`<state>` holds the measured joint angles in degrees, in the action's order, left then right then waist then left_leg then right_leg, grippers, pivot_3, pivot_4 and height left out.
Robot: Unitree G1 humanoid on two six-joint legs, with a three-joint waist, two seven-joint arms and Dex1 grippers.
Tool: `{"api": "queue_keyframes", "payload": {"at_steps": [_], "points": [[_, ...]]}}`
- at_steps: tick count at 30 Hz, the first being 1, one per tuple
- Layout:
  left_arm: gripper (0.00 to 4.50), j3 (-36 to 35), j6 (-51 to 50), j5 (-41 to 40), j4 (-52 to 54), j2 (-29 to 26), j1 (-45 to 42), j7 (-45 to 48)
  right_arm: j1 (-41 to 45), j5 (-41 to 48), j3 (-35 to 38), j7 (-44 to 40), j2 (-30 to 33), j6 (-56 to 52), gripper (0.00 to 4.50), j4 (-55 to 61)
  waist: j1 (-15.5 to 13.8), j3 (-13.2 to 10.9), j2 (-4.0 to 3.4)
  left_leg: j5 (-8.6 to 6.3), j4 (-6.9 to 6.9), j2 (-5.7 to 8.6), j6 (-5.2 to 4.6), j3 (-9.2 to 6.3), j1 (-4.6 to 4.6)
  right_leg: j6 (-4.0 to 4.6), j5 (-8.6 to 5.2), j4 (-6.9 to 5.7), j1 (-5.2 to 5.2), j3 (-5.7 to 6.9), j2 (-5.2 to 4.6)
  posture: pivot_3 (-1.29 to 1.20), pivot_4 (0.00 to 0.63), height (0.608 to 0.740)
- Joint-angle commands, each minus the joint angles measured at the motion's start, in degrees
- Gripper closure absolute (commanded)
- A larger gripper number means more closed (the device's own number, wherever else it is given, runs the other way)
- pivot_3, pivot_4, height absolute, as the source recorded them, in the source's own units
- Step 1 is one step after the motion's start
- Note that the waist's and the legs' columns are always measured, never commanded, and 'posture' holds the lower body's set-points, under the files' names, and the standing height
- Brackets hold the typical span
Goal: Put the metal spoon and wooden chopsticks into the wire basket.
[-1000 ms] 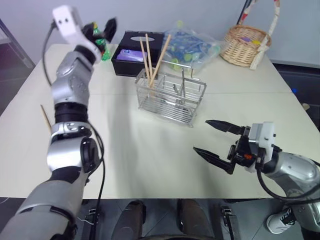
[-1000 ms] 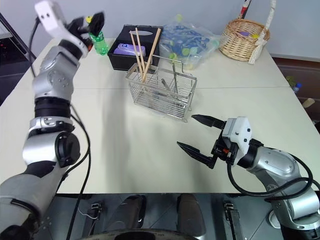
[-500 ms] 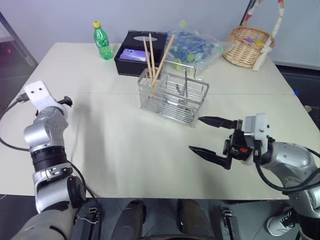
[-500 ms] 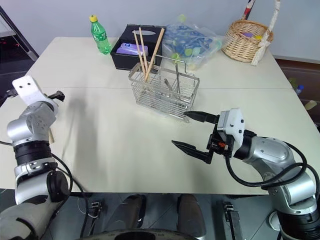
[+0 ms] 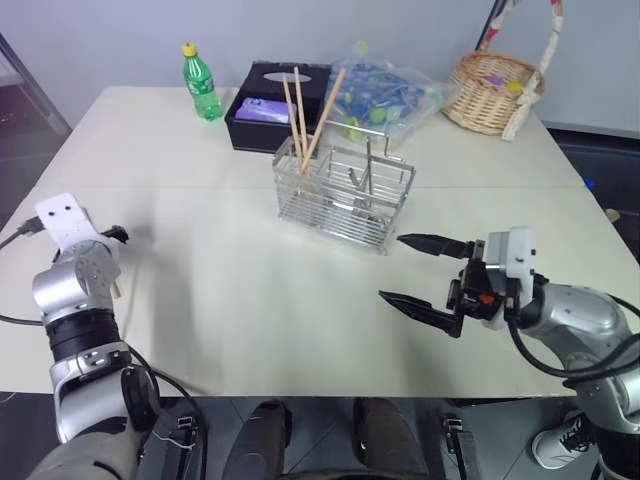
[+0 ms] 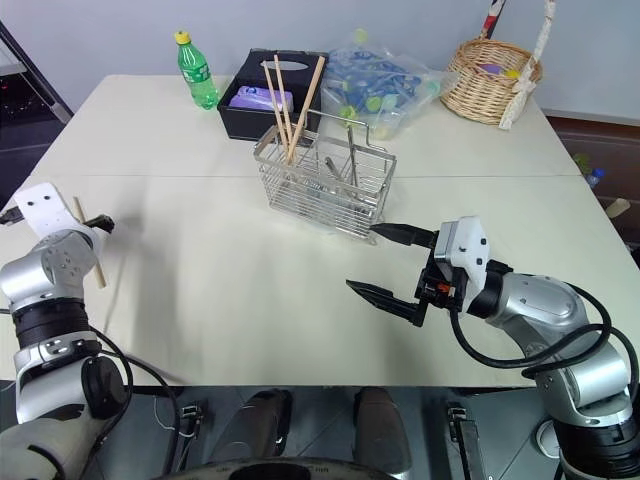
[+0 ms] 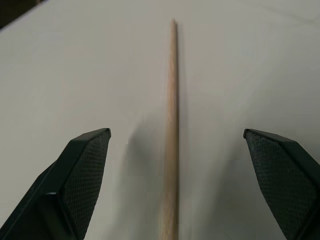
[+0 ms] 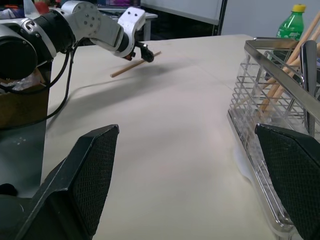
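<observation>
Cream table [image 5: 250,300] carries all. Wire basket [image 5: 343,196] stands near table centre; three wooden chopsticks [image 5: 305,115] lean upright in its left compartment, metal spoon [image 6: 353,158] upright in next one. Right gripper [image 5: 428,275] hovers just right of basket, jaws wide, nothing held. Left gripper [image 7: 175,185] low at left table edge, jaws wide, one loose chopstick [image 7: 171,130] lying on table between fingers, not gripped.

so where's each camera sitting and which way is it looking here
Head eyes: look down over the table; left gripper, right gripper and wire basket show.
Left wrist: along its open fingers at the loose chopstick.
Right wrist: across the table, past its fingers.
Shared: right wrist also shows that chopstick and basket.
</observation>
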<state>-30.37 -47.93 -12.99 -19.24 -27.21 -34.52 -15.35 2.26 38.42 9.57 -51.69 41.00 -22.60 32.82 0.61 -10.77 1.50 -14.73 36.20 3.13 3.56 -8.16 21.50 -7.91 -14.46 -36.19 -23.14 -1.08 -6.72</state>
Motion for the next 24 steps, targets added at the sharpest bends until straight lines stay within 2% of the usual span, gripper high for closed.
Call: {"api": "queue_keyframes", "payload": {"at_steps": [1,10,24], "points": [[0.02,-0.1,0.81,0.5,-1.12,-1.51,-0.86,0.91,-0.45,0.2,1.6,0.86,-0.14,0.89,0.0,1.45,0.05,0.0,0.0,0.0,0.0,0.0,0.0,0.0,0.0,0.0,0.0,0.0,0.0,0.0,0.0,0.0,0.15,0.74],[0.02,-1.37,-7.67,0.14,-7.74,-3.14,-3.66,0.68,-1.75,0.47,2.6,2.0,0.26,0.99,0.0,1.97,0.23,0.1,-0.11,0.0,-0.01,0.0,0.0,0.03,-0.09,0.0,0.0,-0.02,0.04,-0.01,0.0,0.0,0.15,0.74],[0.02,-4.96,-10.53,0.46,-6.39,-5.16,-1.93,-0.35,-1.75,-0.21,3.18,1.26,0.35,1.75,0.0,0.27,0.63,0.14,-0.15,0.0,-0.04,-0.04,0.0,0.11,-0.14,0.0,0.0,-0.02,0.02,-0.05,0.0,0.0,0.15,0.74]]}}
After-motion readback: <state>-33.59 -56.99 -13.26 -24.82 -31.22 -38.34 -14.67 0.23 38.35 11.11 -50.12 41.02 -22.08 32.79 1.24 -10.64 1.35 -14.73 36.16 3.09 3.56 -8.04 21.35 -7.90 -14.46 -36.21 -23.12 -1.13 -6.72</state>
